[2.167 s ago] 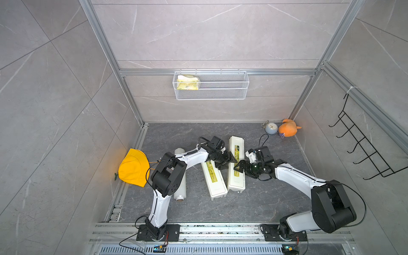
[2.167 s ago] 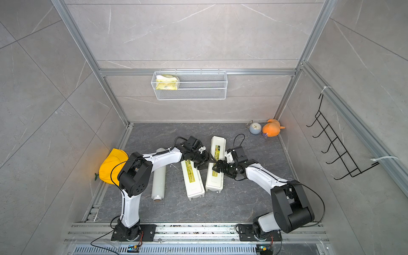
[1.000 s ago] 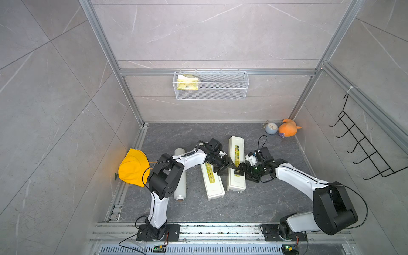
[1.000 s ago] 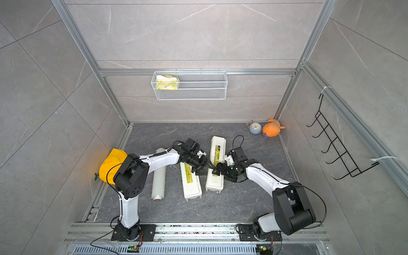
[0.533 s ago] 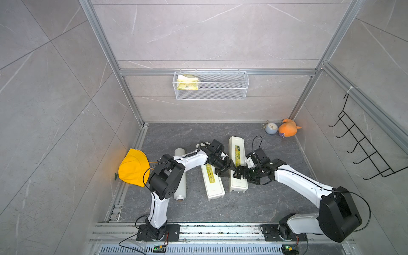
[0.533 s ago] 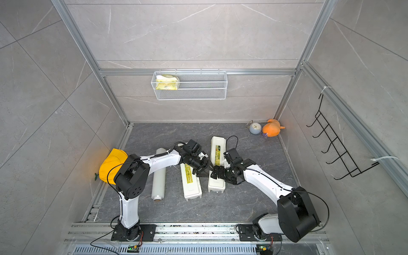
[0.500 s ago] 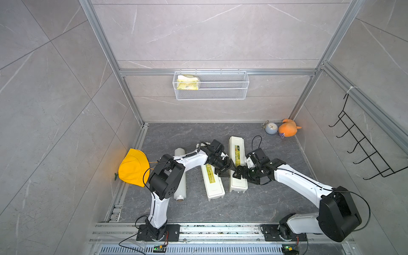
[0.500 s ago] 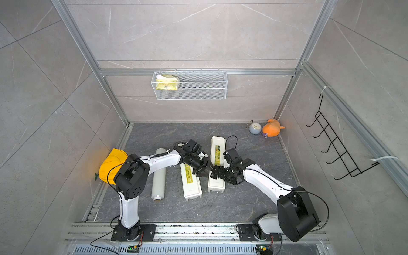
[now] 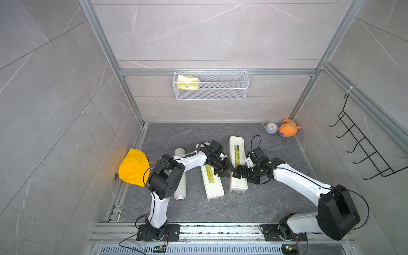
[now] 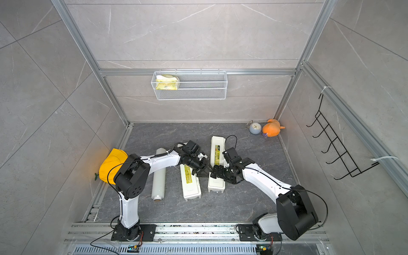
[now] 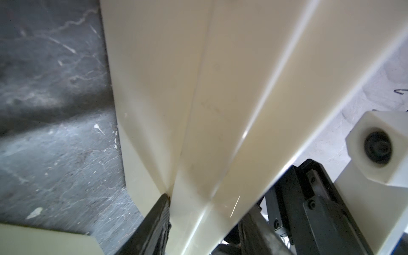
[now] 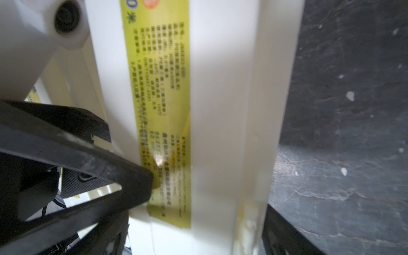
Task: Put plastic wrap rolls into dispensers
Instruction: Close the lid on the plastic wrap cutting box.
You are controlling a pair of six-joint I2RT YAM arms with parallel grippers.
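With the left gripper [image 9: 227,174] jaws clenched on the lid edge of the right dispenser [image 9: 236,143] and the right gripper [image 9: 238,174] jaws closed astride its body, the lid likely wanted a slow hinge-wise lift, body pinned, while the plastic wrap roll [image 9: 180,194] lay on the bench [image 9: 265,198].

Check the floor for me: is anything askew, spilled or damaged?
Nothing looks spilled or broken. The left dispenser lies skewed, not parallel to the right dispenser. Only one plastic wrap roll shows, lying loose to the left of them.
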